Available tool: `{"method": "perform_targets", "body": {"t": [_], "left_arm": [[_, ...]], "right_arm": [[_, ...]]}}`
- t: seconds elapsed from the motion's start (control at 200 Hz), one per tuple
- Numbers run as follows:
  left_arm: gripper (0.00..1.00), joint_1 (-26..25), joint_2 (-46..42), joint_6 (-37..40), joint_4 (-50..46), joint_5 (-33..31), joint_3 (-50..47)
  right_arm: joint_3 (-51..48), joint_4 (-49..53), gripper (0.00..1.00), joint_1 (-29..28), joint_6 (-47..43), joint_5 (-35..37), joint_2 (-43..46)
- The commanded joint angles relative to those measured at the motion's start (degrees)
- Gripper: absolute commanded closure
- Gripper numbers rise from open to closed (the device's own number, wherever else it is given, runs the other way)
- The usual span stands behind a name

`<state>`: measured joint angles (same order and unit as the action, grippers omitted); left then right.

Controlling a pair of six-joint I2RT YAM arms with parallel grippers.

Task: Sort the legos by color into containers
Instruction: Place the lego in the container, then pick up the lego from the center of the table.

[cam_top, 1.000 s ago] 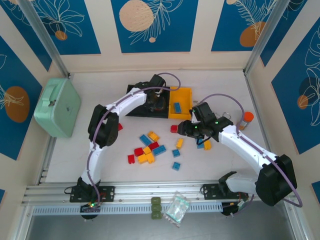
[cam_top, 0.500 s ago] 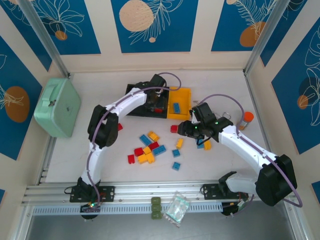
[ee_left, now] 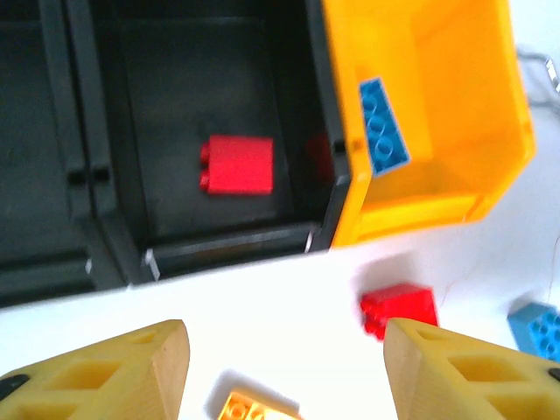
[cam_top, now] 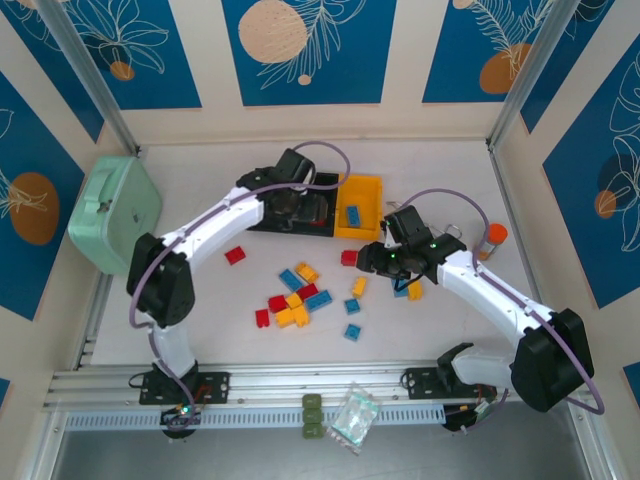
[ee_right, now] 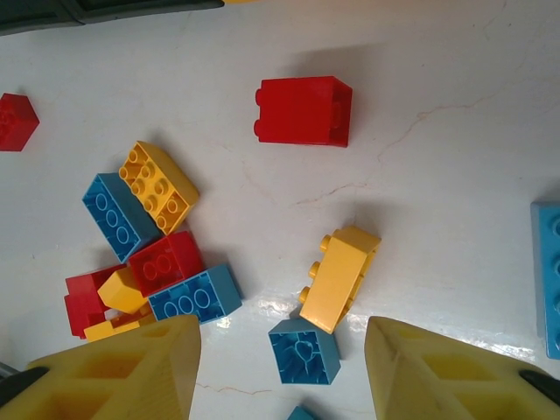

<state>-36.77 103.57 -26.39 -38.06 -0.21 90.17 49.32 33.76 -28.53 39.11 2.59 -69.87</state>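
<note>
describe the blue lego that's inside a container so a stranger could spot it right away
Look to the far middle of the white table, where a yellow-orange container sits beside a black container. The blue lego lies inside it, alone; the other blue legos lie loose on the table.

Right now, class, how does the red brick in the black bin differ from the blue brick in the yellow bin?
The red brick is short and lies on its side, studs sideways, in the black bin; the blue brick is longer, studs facing the camera, in the yellow bin. Both are binned.
</note>
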Motion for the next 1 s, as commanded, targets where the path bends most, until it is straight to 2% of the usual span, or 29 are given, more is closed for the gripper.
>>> {"method": "perform_targets", "body": {"t": [0.0,0.2,0.37,0.53,0.645,0.84,0.99], "left_arm": [[0.41,0.0,-5.5,1.5,0.6,0.3,-6.6],[0.41,-0.1,-13.0,0.5,0.4,3.7,-18.5],[0.27,-0.7,-12.7,3.1,5.3,8.6,-24.0],[0.20,-0.9,-7.8,12.9,4.2,10.2,-22.3],[0.16,-1.4,-4.0,18.3,1.8,12.0,-19.5],[0.14,-3.6,0.9,22.8,-1.1,8.2,-15.6],[0.11,-4.1,3.8,24.3,-2.0,8.2,-13.5]], "right_arm": [[0.2,1.1,0.47,-0.5,0.6,-0.3,-1.4],[0.6,0.5,0.47,-0.1,-0.6,-0.6,-4.0],[0.9,-0.5,0.47,0.1,-1.1,-0.7,-6.5],[-0.3,-0.2,0.47,0.7,-1.5,0.2,-5.6],[-3.4,-0.4,0.47,3.4,-0.9,-0.6,-2.2],[-10.3,-2.1,0.44,11.9,0.8,-4.5,5.3],[-12.3,-2.3,0.44,15.0,0.6,-6.0,7.4]]}}
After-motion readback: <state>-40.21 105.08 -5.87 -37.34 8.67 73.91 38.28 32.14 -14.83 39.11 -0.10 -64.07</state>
